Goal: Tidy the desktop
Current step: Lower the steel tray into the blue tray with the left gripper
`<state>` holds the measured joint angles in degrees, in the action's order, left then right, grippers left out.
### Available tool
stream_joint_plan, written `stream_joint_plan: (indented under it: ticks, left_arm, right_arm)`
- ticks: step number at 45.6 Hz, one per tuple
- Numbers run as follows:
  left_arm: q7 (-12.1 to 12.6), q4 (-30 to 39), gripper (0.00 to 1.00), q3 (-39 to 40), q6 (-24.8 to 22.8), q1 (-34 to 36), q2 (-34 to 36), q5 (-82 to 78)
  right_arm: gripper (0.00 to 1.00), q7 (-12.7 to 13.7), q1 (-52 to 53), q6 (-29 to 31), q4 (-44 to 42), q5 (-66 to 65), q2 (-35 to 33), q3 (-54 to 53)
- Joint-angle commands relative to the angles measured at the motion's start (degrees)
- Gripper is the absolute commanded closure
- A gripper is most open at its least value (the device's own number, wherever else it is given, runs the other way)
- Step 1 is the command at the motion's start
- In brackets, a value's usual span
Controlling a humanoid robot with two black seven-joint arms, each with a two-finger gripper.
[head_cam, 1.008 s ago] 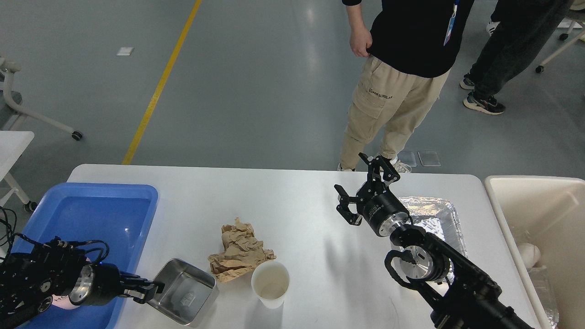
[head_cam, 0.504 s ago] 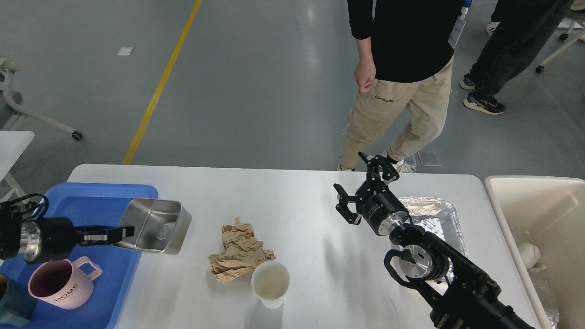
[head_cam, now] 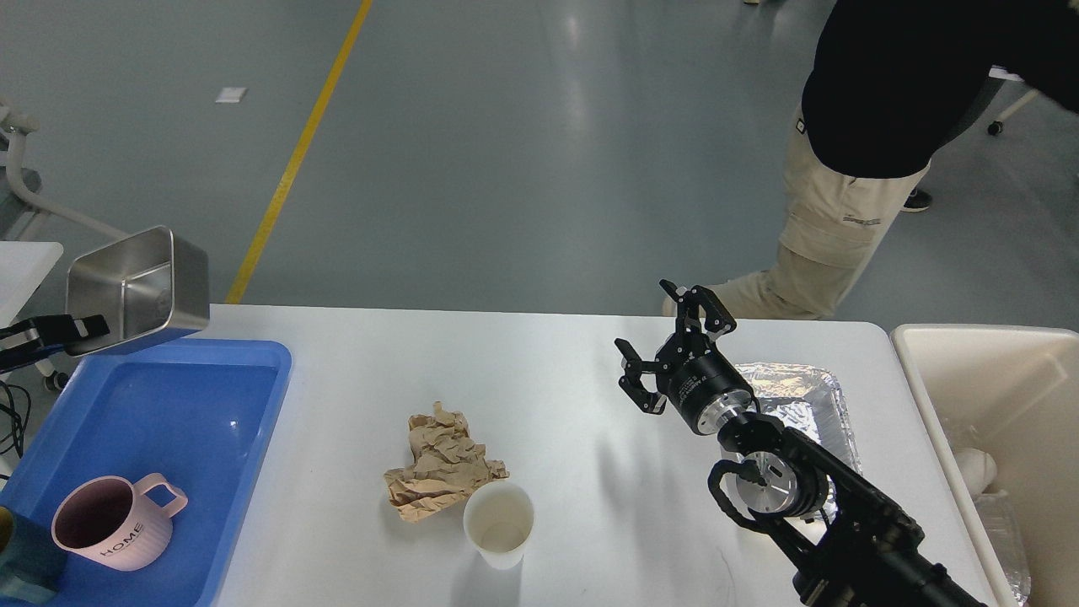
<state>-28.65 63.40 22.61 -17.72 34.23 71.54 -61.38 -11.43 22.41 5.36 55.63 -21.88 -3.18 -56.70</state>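
The desktop (head_cam: 548,396) carries one crumpled paper (head_cam: 440,464), one paper cup (head_cam: 498,523) near its front edge and one foil tray (head_cam: 797,396) by its right edge. The left gripper (head_cam: 80,330) clamps one steel container (head_cam: 139,291) above the blue tray's (head_cam: 169,405) far edge, one pink mug (head_cam: 114,523) inside; the right gripper (head_cam: 670,337) hovers spread wide, holding nothing.

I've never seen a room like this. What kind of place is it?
Probably a robot testing lab or workshop: a grey floor with a yellow line, a white desktop on it, and a person standing nearby.

My left gripper (head_cam: 80,327) holds a steel tin (head_cam: 142,291) by its rim above the blue tray's (head_cam: 211,405) far edge. On the desktop (head_cam: 548,371), crumpled brown paper (head_cam: 440,462) touches a paper cup (head_cam: 499,523) near the front edge. My right gripper (head_cam: 670,350) hovers with fingers spread beside the foil tray (head_cam: 797,396).
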Motion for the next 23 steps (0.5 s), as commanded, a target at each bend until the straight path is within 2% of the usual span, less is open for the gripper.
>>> stream_joint_plan:
  ticks: [1,8,16,23]
  left_arm:
    - [1.67,-1.61,0.96,-0.73,1.36,-3.11,1.5,0.3]
    - [2.11,-6.36,0.96,-0.9,3.48,-6.28,1.67,-3.91]
    - [2.37,-13.12,0.96,-0.82,4.8,-5.14,0.44,-12.36]
    - [2.98,-15.33,0.95,-0.73,4.88,-4.79,-1.31,-14.11]
  right_arm:
    - [0.0,0.0,0.0,0.0,0.09,0.0,0.01,-0.07]
    - [0.0,0.0,0.17,0.0,0.26,0.0,0.19,0.01]
    - [0.0,0.0,0.0,0.0,1.14,0.0,0.1,0.01]
    - [0.0,0.0,-0.26,0.09,1.14,0.0,0.1,0.01]
